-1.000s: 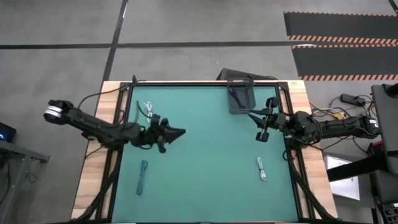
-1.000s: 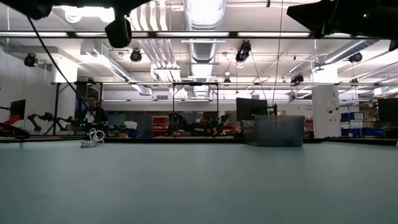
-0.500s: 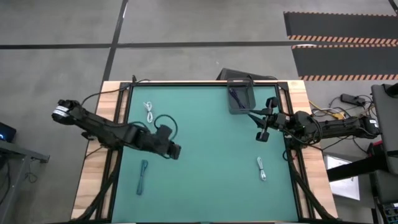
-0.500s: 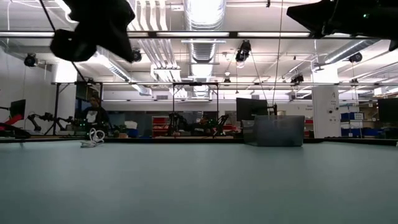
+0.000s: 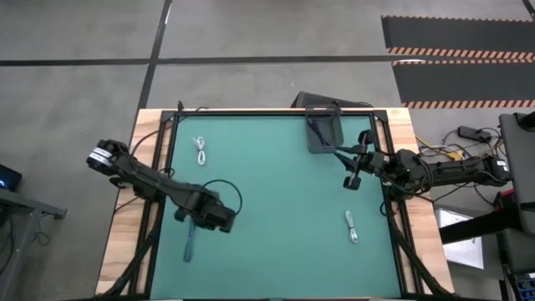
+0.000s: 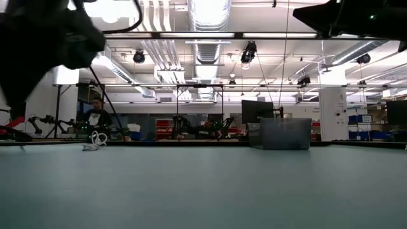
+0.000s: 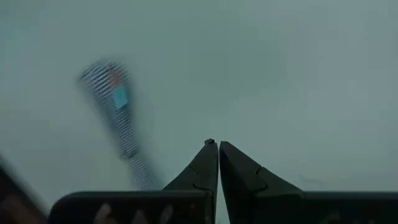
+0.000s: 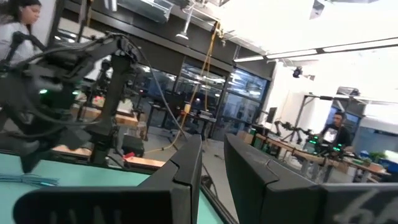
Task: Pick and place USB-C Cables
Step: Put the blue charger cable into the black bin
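Observation:
My left gripper (image 5: 224,222) (image 7: 214,146) hovers shut over the mat, just right of the teal-blue cable (image 5: 191,238) (image 7: 118,118), which lies flat and straight near the near-left corner, untouched. The white cable (image 5: 201,150) (image 6: 96,138) lies coiled near the far-left corner. The light grey cable (image 5: 352,226) lies flat on the right side. A dark cable (image 5: 318,130) lies in the grey bin (image 5: 334,134). My right gripper (image 5: 352,180) (image 8: 212,155) waits by the right edge, slightly open and holding nothing.
The grey bin (image 6: 284,133) stands at the mat's far edge, right of centre. Wooden borders (image 5: 125,242) frame the green mat, whose middle (image 5: 284,209) lies bare. My left arm's black cable loop (image 5: 224,186) trails behind the wrist. People and workbenches show in the room beyond.
My left gripper has swung from the mat's left-centre toward the near edge and the teal-blue cable, tipping from level to pointing down at the mat. It stays shut. My right arm has kept still, and no cable has moved.

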Available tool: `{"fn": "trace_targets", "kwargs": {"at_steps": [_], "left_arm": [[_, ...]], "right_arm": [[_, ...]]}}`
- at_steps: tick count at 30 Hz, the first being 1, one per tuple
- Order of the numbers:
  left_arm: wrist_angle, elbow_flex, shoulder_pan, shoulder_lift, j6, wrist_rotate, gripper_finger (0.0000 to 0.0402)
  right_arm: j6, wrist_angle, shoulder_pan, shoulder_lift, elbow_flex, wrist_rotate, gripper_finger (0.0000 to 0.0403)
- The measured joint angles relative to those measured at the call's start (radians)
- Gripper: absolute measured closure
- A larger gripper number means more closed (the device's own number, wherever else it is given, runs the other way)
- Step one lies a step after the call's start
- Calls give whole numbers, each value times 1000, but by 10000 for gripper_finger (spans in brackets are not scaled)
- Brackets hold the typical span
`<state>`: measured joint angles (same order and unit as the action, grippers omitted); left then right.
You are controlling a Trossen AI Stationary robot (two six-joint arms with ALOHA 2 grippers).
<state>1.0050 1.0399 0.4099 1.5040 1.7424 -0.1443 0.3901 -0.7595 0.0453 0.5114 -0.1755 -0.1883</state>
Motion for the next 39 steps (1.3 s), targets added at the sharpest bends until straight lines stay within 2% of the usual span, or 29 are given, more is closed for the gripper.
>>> {"fn": "trace_targets", "kwargs": {"at_steps": [3, 14, 18, 29, 33, 39], "left_arm": [[47, -1, 20, 9, 39, -41, 402], [50, -47, 94, 5, 112, -37, 398], [49, -51, 97, 5, 112, -35, 370], [32, -121, 121, 5, 120, -36, 251], [-2, -148, 122, 5, 131, -38, 234], [-37, -192, 123, 5, 133, -38, 232]], "right_arm": [[12, -7, 8, 0, 0, -16, 344], [30, -9, 21, 0, -7, -19, 344], [38, -9, 21, 0, -7, -21, 344], [38, -9, 21, 0, -7, -21, 344], [38, -9, 21, 0, -7, -21, 344], [38, -9, 21, 0, -7, -21, 344]]}}
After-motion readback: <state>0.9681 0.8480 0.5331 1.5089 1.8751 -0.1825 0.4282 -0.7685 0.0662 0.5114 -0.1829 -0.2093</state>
